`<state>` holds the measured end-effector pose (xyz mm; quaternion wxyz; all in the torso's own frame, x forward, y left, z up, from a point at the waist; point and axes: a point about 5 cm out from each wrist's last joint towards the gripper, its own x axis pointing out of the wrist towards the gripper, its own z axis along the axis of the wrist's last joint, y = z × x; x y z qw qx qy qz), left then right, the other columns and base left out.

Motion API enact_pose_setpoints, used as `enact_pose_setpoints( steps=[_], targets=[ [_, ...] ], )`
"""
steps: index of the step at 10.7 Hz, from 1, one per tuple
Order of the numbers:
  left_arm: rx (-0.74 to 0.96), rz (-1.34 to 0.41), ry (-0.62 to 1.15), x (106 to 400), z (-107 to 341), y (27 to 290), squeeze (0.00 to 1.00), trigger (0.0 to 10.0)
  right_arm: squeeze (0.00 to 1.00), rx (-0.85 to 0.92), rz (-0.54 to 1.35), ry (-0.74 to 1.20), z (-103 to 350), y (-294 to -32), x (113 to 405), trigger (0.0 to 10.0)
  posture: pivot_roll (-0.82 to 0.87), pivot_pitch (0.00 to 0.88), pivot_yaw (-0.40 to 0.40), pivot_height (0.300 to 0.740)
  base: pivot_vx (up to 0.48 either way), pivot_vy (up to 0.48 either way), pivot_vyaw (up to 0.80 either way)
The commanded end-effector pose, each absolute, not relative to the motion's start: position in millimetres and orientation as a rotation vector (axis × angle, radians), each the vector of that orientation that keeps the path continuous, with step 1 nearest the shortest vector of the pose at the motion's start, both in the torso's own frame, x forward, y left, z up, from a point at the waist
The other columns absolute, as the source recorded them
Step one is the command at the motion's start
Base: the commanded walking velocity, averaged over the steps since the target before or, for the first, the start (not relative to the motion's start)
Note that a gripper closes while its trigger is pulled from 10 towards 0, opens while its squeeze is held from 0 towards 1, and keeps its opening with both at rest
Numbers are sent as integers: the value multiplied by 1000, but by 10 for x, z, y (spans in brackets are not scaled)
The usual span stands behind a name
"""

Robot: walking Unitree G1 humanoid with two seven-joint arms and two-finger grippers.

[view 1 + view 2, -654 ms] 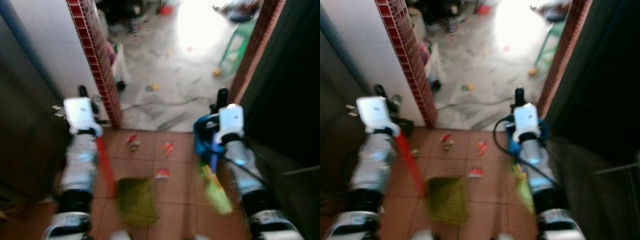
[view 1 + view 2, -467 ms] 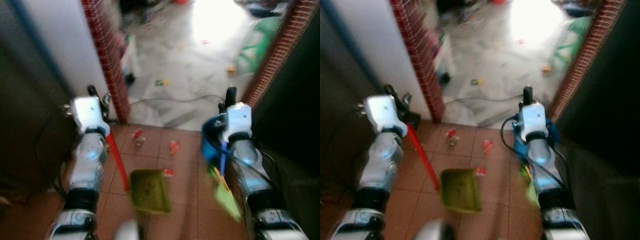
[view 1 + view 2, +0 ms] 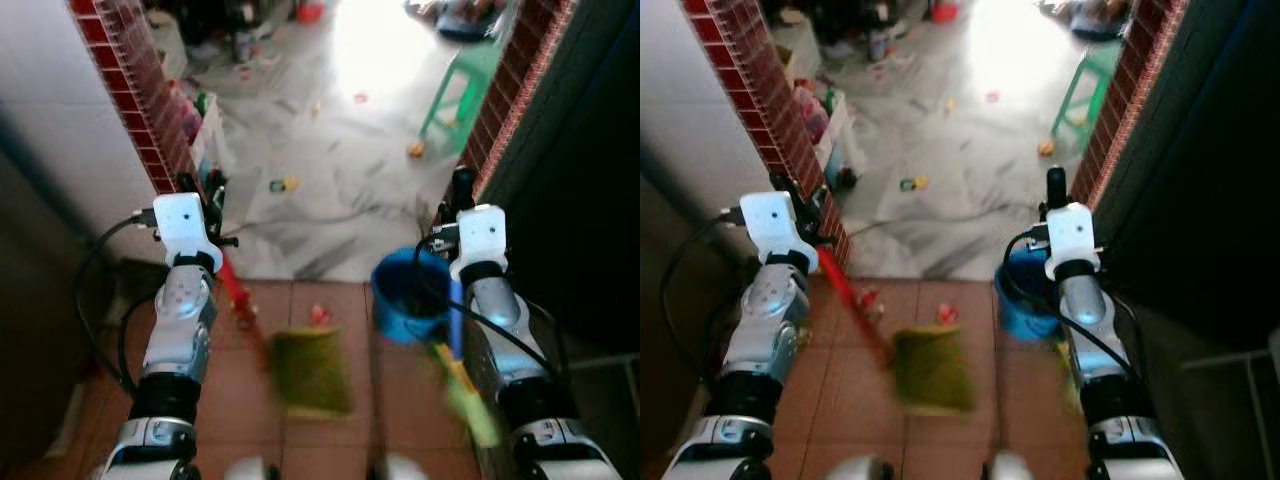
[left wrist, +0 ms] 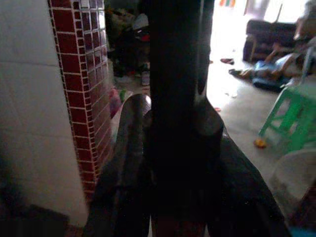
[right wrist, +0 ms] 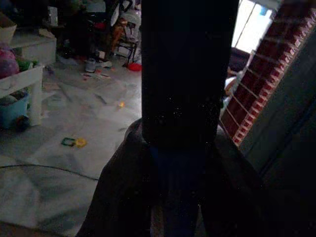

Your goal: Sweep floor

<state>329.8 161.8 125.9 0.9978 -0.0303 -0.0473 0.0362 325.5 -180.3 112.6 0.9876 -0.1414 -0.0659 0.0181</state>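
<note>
My left gripper [image 3: 197,186] is shut on the red handle [image 3: 238,295] of a green dustpan [image 3: 310,372], which hangs blurred over the terracotta tiles between my arms. In the left wrist view the dark handle [image 4: 177,98] runs between the fingers [image 4: 129,148]. My right gripper [image 3: 462,186] is shut on a broom's blue handle [image 3: 455,320], whose green bristles [image 3: 472,402] trail beside my right arm. In the right wrist view that handle [image 5: 182,74] stands dark between the two fingers. A small red scrap [image 3: 320,313] lies on the tiles just ahead of the dustpan.
A blue bucket [image 3: 405,300] stands by my right arm at the doorway. Red brick pillars [image 3: 140,110] [image 3: 505,100] frame the opening. Beyond it, the marble floor holds scattered litter [image 3: 283,184], a cable [image 3: 330,215] and a green stool [image 3: 460,90]. A dark wall closes the right side.
The whole view has shifted as I moved toward the doorway, so the marble floor and stool sit closer. Both grippers keep their hold, and the dustpan has swung slightly.
</note>
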Motion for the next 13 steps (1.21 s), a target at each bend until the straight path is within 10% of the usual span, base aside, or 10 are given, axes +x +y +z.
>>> enact_pose_setpoints(
  steps=[1, 13],
  targets=[
    [-11, 106, -137, 3313, 1365, 1741, 0, 10000, 0, -257, 67, -179, 1221, -1683, 3288, 10000, -8, 36, 21, 740, 255, 409, 0],
    [55, -43, -55, 3469, 1046, 1196, 0, 10000, 0, -59, -39, -115, 1227, -1683, 3376, 10000, -37, 62, 35, 740, 0, 95, 0]
  ],
)
